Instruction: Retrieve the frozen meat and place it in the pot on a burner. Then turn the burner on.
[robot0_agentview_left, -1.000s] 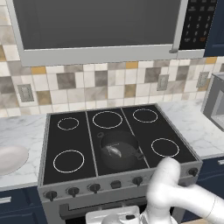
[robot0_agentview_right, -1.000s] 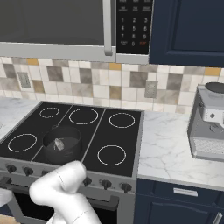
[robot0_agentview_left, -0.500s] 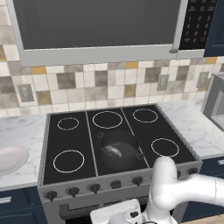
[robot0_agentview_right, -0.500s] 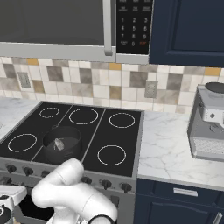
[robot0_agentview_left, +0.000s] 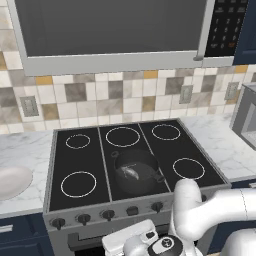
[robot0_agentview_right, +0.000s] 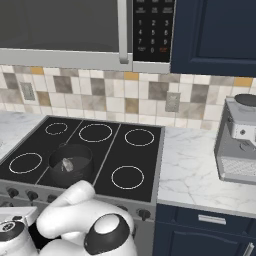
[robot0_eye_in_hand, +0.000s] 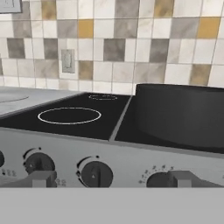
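Fingers: being held spread wide, nothing between them; two dark tips are being seen at the bottom of the hand view, level with the knob row.
Gripper: being held low at the stove front, aimed at the control panel; a white hand body is being seen at the bottom edge of the left base view.
Stove: black glass top with five ringed burners; being viewed from both sides.
Pot: being seen on the front centre of the cooktop, between the front left and front right rings; its dark wall is being seen close in the hand view.
Frozen meat: being seen lying inside the pot, on its floor; placement is being judged done.
Knobs: a row being seen along the front panel; the central one is being faced between the fingertips.
Step in hand: burner switching is being judged as remaining.
Handling, knob: being judged stiff, small and smooth; it is best being pinched across its rim from both sides, then turned. Slipping off the rounded edge is being considered the main risk.
Handling, meat: being judged hard, light and slick.
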